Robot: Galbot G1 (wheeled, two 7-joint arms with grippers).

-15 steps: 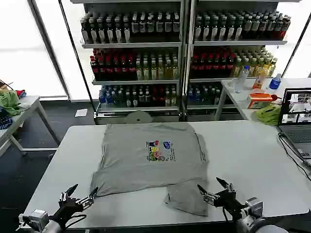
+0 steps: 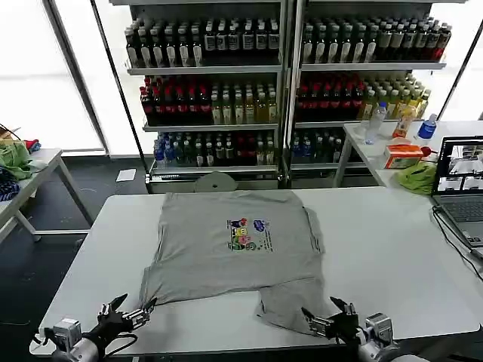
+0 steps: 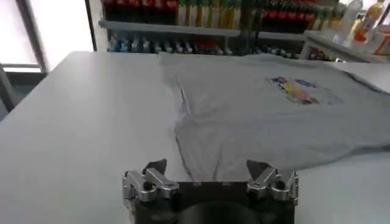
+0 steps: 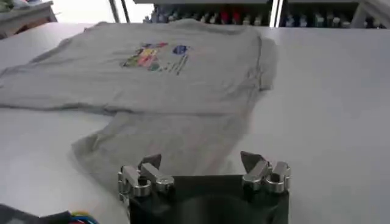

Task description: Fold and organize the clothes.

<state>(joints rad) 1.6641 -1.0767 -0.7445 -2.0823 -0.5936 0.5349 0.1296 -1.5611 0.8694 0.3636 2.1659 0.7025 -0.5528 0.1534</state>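
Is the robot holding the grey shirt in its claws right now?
No. Both the left gripper and the right gripper are open and empty, just short of the shirt lying on the table.

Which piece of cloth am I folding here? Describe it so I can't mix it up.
On the white table in front of the drink shelves lies a light grey short-sleeved shirt, spread flat. Unlike the bright green cloth by the laptop, it has a small multicoloured chest print.

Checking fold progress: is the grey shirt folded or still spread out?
Mostly spread: the shirt lies flat, print up, on the table; only its near right corner looks bunched.
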